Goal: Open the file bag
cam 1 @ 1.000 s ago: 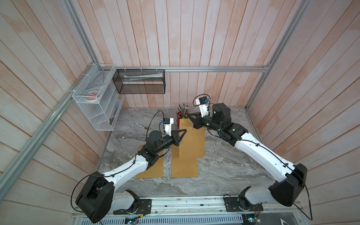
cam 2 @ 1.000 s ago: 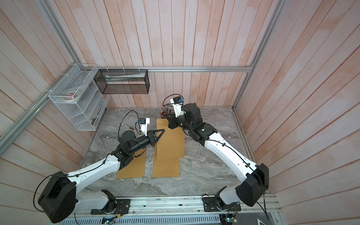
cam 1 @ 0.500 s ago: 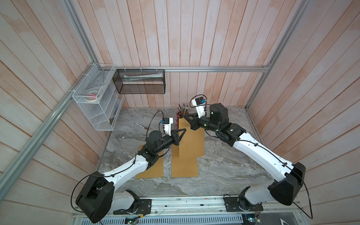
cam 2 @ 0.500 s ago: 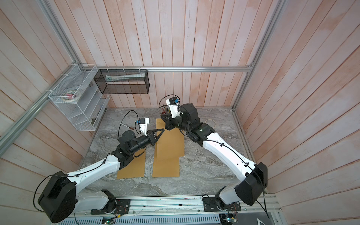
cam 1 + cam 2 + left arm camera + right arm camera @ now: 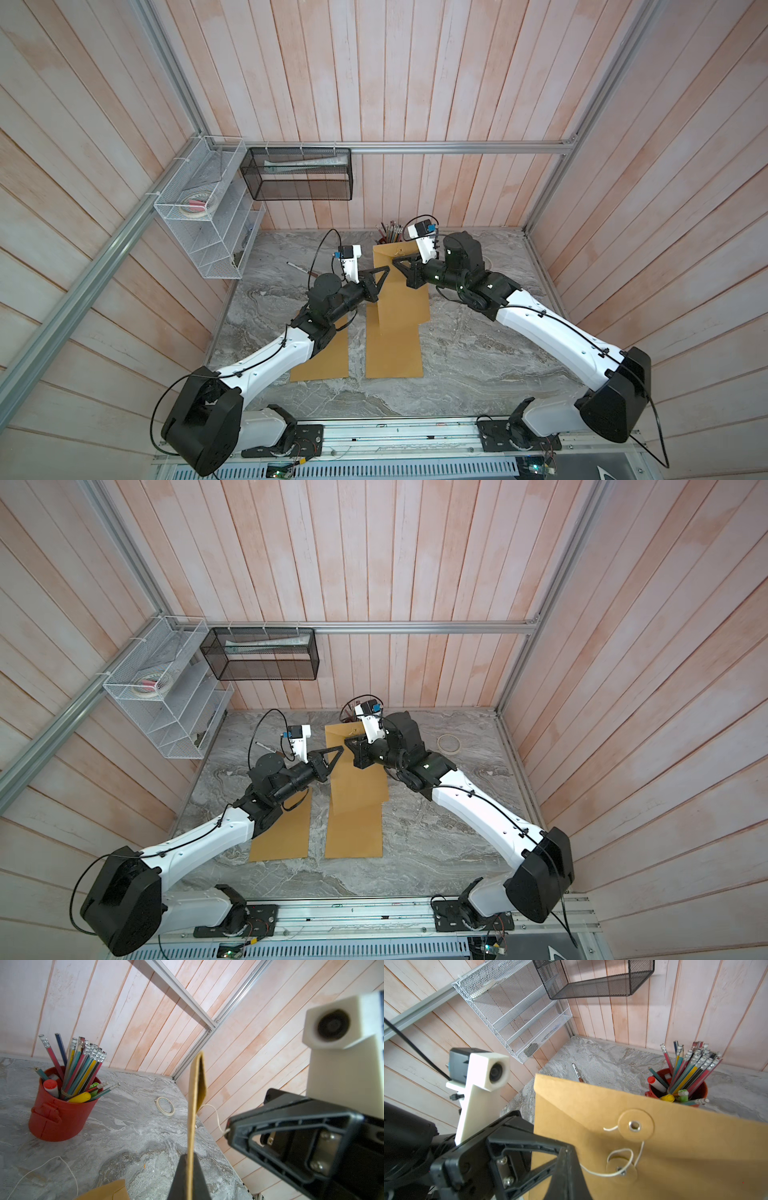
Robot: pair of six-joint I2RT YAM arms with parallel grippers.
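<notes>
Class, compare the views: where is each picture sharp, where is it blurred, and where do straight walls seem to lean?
In both top views: even light, sharp throughout, side walls leaning outward. Left wrist view: pencil cup sharp; left fingers and envelope edge nearest the lens blurred. Right wrist view: envelope's button and string crisp, no glare.

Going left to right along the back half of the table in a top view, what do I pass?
white wire rack → pen → file bag → tape roll
</notes>
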